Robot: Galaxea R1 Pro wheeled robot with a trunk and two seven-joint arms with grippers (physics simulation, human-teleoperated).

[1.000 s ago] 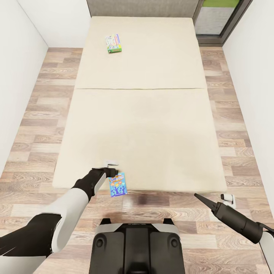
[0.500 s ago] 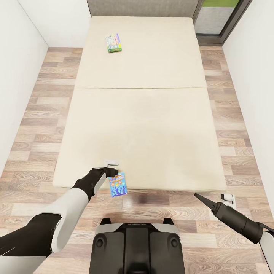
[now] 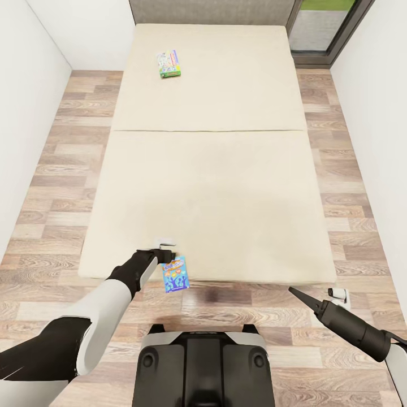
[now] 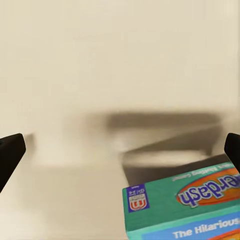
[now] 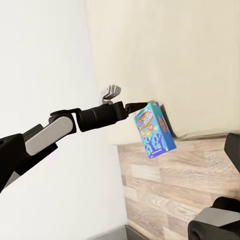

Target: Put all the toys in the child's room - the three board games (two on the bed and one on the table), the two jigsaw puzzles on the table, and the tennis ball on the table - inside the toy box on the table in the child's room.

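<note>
The bed (image 3: 209,152) is the landmark here: a wide cream mattress running from the robot's base up to the far wall, with a seam across its middle. At the bed's near edge, left of centre, the left gripper (image 3: 167,257) is open just by the upper end of a blue board game (image 3: 174,274); the box juts tilted past the mattress edge, over the wood floor (image 3: 56,169). In the right wrist view the same box (image 5: 154,129) rests on the mattress edge by the dark fingertips (image 5: 137,106) with the bed's side behind it. In the left wrist view the box's teal end (image 4: 182,202) lies at the lower right, not between the two open fingertips (image 4: 10,152).

A second game (image 3: 169,64), green and white, lies flat near the bed's far left corner, well apart from the arm.

The right gripper (image 3: 295,293) hovers over the floor just off the bed's near right corner, its tip pointed and narrow, with nothing in it. A small white fitting (image 3: 337,293), part of the right arm, sits close beside it. White walls flank the bed on both sides, and a dark-framed glass door (image 3: 328,28) stands past its far right corner.
</note>
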